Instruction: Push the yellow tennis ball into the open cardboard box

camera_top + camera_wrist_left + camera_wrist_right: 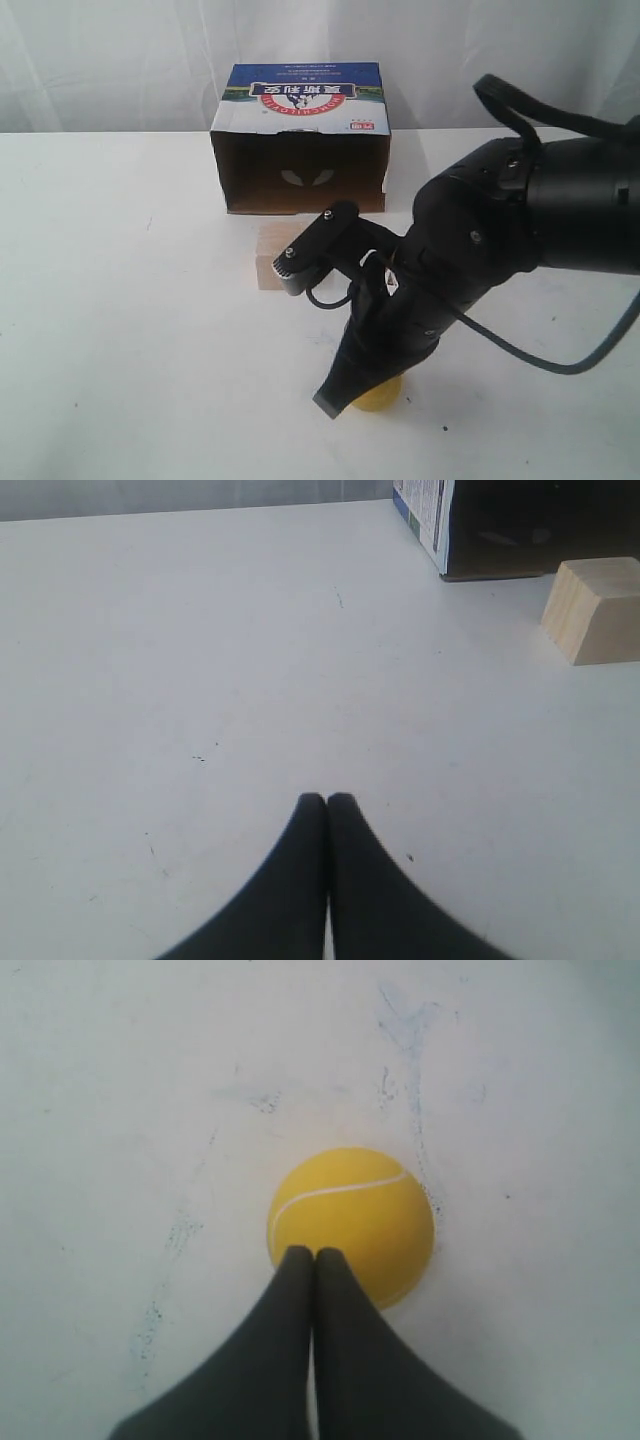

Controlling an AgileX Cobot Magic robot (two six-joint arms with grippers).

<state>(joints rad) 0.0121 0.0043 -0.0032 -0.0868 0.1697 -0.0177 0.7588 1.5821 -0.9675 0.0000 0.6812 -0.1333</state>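
1. Two black fingers of the right gripper (313, 1253) are pressed together with no gap and hold nothing. Closed like this they form one blunt wedge, which suits pushing rather than grasping.
2. Its tip overlaps the edge of a small, fuzzy yellow tennis ball (360, 1215) with a pale curved seam. It looks to be touching, though the wrist view cannot confirm contact.
3. Seen from outside, the right gripper (330, 402) points steeply down at the white table (120, 330). The ball (384, 398) peeks out just behind the tip, at the near side of the scene.
4. A pale wooden cube (270, 262) sits between ball and box, just in front of the left part of the opening. It is probably an obstacle, so a push should pass to its right.
5. Farther back, well apart from the ball, a large brown open cardboard box (300, 100) lies on its side with its blue-and-white printed panel up. Its dark opening faces the ball, so a rolled ball could enter.
6. The left gripper (327, 800) is likewise closed and empty, raised well over bare table. Its camera sees only the cube (598, 610) and a box corner (425, 520).
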